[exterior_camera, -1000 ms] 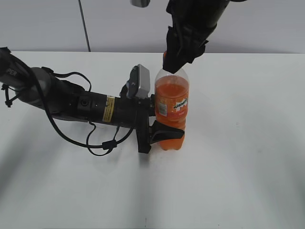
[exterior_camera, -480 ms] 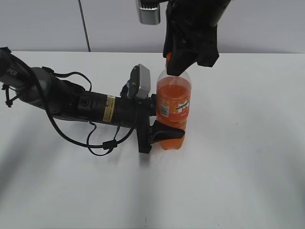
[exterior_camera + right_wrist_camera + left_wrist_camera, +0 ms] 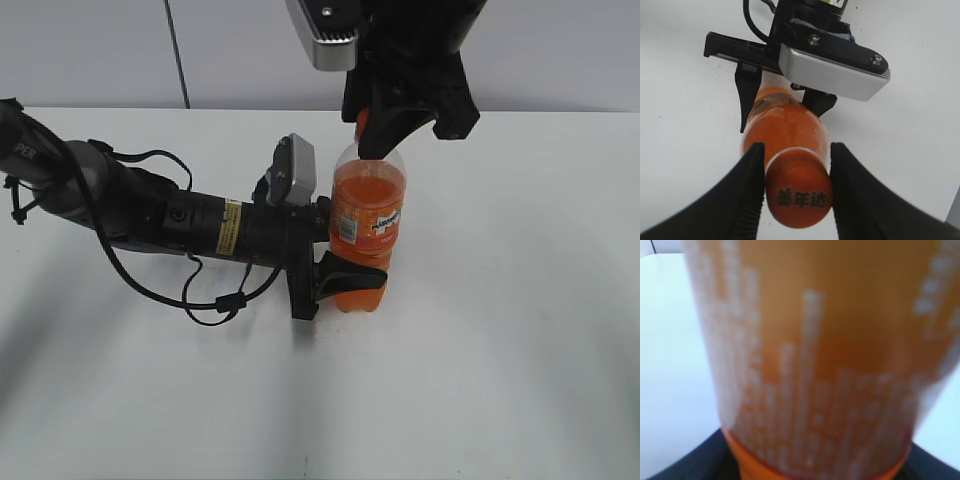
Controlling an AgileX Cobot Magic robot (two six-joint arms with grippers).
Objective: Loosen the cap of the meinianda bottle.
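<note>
Tall clear plastic meinianda bottle (image 3: 367,235) with orange liquid upright mid-desk, nearer far edge. Left gripper (image 3: 335,268) clamps lower body. Right gripper (image 3: 796,192) pinches small round orange plastic cap (image 3: 799,196). Likely heavy, slippery, squashable walls; cap rigid, best hold.

The meinianda bottle (image 3: 366,238) stands mid-worktop (image 3: 500,350); the left gripper (image 3: 335,272) reaches it from nine o'clock, the right gripper (image 3: 796,192) straddles the cap (image 3: 799,196) on top.
</note>
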